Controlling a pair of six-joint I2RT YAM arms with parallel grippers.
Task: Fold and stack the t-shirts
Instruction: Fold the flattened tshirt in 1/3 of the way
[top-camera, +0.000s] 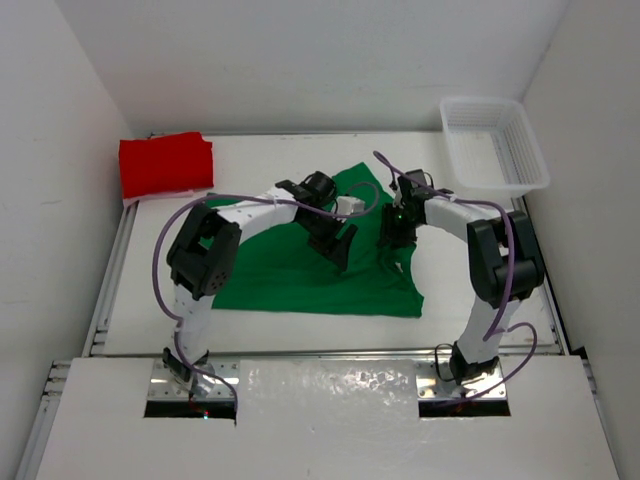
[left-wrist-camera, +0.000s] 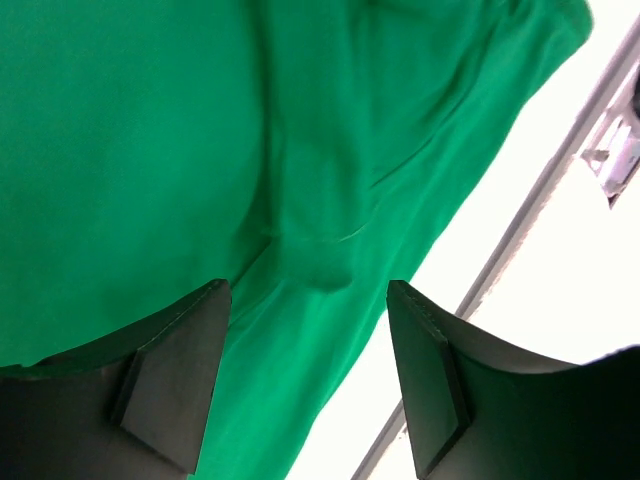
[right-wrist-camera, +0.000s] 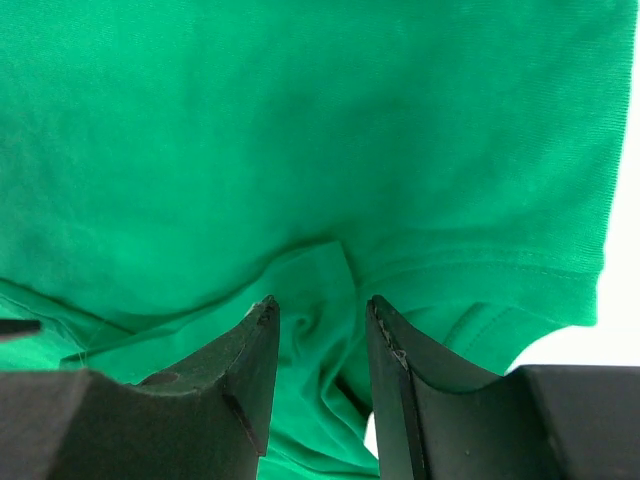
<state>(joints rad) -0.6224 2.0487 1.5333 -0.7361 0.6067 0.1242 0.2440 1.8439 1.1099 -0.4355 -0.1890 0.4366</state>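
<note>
L fingers, R fingers apart over green tee (red tee folded).

A spread t-shirt lies on the middle of the surface, the left tool above its centre and the right tool beside it, above the shirt's right part. A folded t-shirt sits at the far left corner, well apart from a basket at the far right corner.

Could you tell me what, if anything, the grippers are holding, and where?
Nothing: the left gripper and the right gripper both stand open over the green shirt.
</note>
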